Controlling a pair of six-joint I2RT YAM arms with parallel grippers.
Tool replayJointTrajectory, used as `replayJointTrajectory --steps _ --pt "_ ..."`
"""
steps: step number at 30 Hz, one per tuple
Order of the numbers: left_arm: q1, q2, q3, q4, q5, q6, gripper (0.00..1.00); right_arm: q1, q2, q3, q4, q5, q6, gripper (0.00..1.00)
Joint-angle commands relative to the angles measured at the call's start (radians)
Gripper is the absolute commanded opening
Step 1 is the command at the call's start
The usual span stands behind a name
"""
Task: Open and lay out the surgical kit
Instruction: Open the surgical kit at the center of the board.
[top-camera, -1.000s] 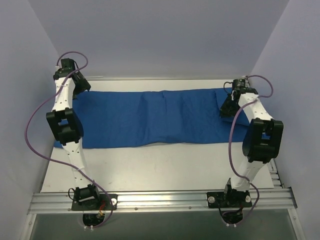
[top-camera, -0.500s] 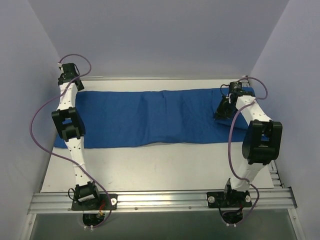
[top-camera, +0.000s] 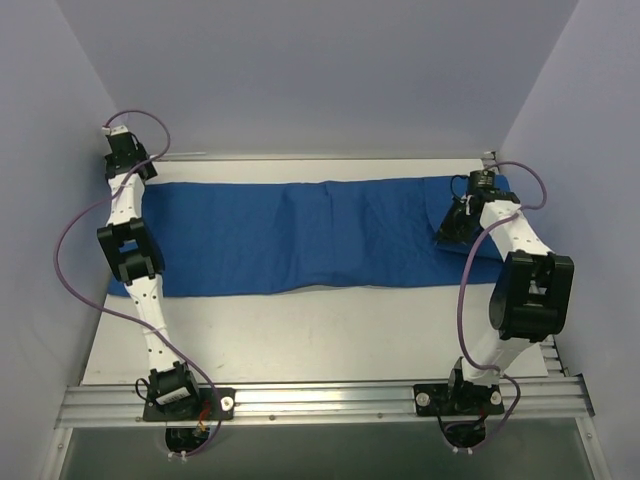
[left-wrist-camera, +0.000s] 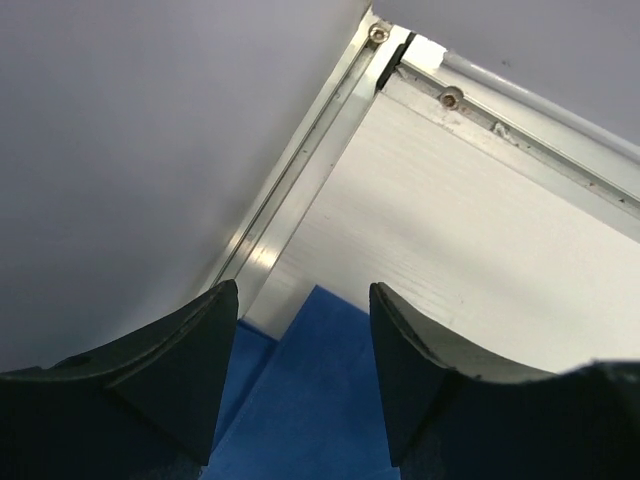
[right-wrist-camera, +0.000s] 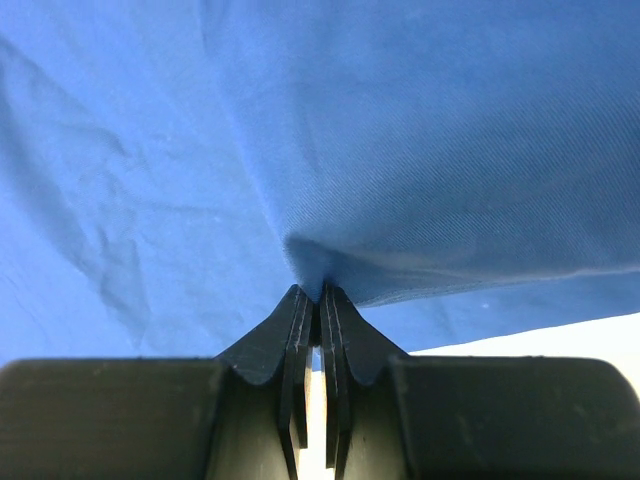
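1. Bench (top-camera: 300, 330): blue cloth wrap (top-camera: 300, 235) lies spread lengthwise across its far half.
2. Right pincer (right-wrist-camera: 320, 290): pressed together, pinching a raised fold at the wrap's right end.
3. Left pincer (left-wrist-camera: 304, 290): spread, empty, above the wrap's far-left corner.

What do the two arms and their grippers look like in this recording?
The left arm and right arm have white links with bulky black joint housings and black bases on an aluminium rail. A thin purple cable loops beside each. The left gripper and right gripper have matte black, wedge-shaped fingers.
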Motion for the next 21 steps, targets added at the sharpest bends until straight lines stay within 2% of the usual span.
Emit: replayJointTrajectory --steps 1,6,8,11,15,21 --pt "0.009 0.034 0.046 0.088 0.097 -0.015 0.64 -0.025 -0.041 0.001 -0.016 -0.012 -0.02 0.0" --pt "0.021 0.043 0.044 0.086 0.137 -0.072 0.65 -0.036 -0.032 0.004 -0.017 -0.012 -0.025 0.0" --pt "0.027 0.04 0.037 0.066 0.198 -0.099 0.66 -0.039 -0.026 0.006 -0.017 -0.016 -0.022 0.0" --pt "0.035 0.037 0.017 -0.021 0.147 -0.164 0.62 -0.046 -0.038 0.006 -0.013 -0.022 -0.016 0.0" --pt "0.054 0.083 0.074 -0.11 0.202 -0.267 0.59 -0.053 -0.034 0.0 -0.014 -0.016 -0.024 0.0" --pt "0.054 0.086 0.067 -0.098 0.192 -0.287 0.53 -0.054 -0.037 -0.001 -0.017 -0.018 -0.024 0.0"
